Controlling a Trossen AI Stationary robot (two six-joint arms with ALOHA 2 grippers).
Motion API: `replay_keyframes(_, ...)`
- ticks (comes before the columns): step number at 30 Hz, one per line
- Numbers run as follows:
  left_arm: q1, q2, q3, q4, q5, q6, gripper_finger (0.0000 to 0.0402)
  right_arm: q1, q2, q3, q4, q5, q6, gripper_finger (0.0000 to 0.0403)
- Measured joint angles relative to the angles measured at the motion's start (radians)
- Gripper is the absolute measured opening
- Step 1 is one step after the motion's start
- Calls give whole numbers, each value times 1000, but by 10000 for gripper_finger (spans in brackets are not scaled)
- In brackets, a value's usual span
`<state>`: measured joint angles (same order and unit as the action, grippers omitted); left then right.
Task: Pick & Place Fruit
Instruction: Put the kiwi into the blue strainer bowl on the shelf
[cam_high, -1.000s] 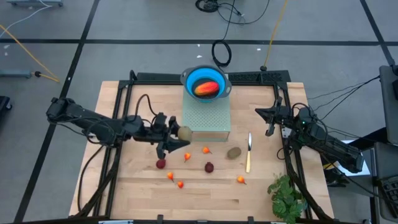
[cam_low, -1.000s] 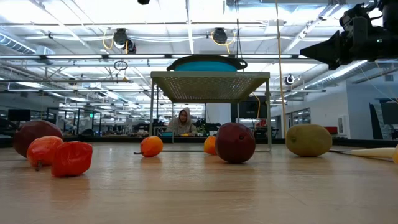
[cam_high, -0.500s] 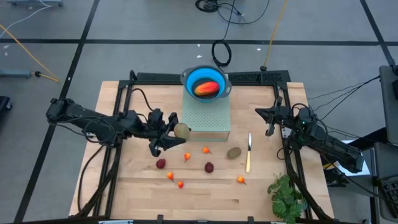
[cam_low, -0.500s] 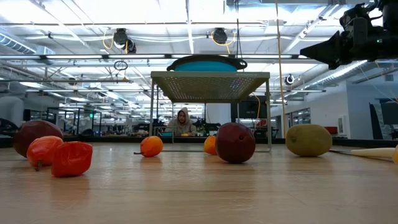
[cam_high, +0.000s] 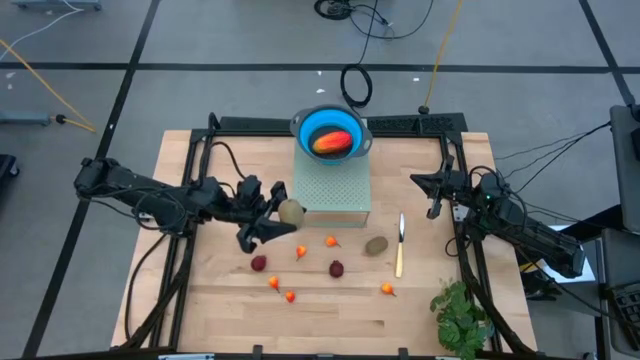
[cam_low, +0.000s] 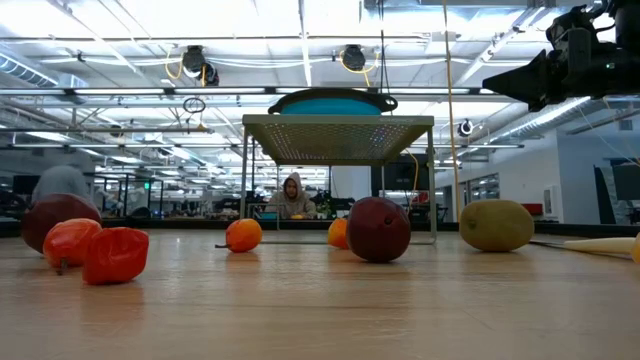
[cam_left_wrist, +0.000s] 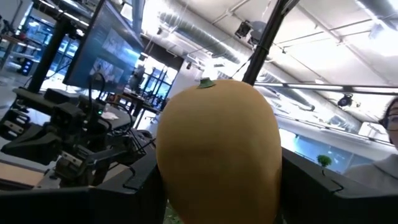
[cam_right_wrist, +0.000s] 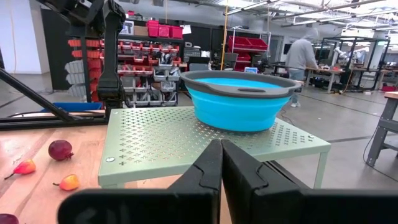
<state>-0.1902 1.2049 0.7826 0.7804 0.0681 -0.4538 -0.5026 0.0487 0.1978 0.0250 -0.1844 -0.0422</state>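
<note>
I see my left tool clenched on a kiwi, lifted off the table just left of the green stand. The mango sits in the blue bowl on the stand's far end. A second kiwi, two dark-red balls and small orange pieces lie on the table. My right tool, fingers pressed together and empty, waits at the right edge.

blue bowl rimmed in grey, red-orange mango, pale green perforated stand, brown kiwi, dark-red balls, light wood table, green leafy bunch
</note>
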Motion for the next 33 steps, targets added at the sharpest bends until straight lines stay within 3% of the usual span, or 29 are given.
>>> replay_keyframes(19, 0, 0, 0, -21, 6, 0, 234, 0, 0, 0, 0, 0, 0, 0)
replay_keyframes(33, 0, -1, 0, -437, -396, -254, 234, 0, 0, 0, 0, 0, 0, 0)
